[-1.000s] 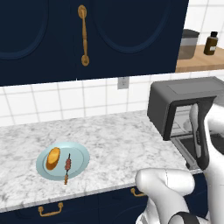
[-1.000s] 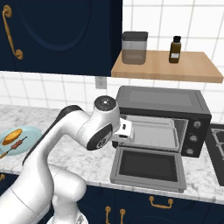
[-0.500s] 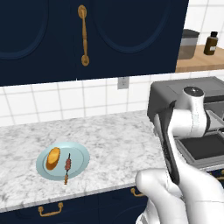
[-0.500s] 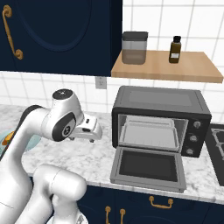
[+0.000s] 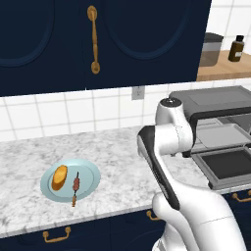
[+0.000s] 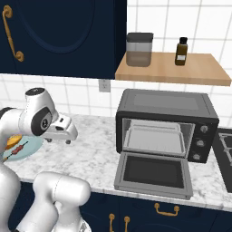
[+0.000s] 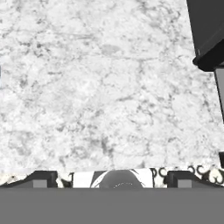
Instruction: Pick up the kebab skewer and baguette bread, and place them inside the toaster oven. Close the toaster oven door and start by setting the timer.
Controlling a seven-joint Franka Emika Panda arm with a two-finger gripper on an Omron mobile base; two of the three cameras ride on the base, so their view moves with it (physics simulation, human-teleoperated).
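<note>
My tool (image 6: 62, 138) hangs over bare marble worktop (image 5: 122, 162), between the plate and the oven, its fingers spread wide and holding nothing. In the hand view the two tips (image 7: 41, 178) sit far apart at the bottom, with my own base and some patterned floor between them and a dark corner of the oven (image 7: 208, 35) at upper right.

Light blue plate (image 5: 88, 185) lies on the worktop well to the left of my arm. Bread (image 5: 60, 177) rests on the plate's left half. Skewer (image 5: 76, 186) lies just beside it to the right, stick end reaching the plate's near rim; whether the two touch I cannot tell at this size.

Toaster oven (image 6: 165, 122) stands at the right end of the worktop under a wooden shelf (image 6: 172, 70). Its door (image 6: 154, 174) is dropped flat, open toward me. A pale tray (image 6: 156, 138) sits inside.
</note>
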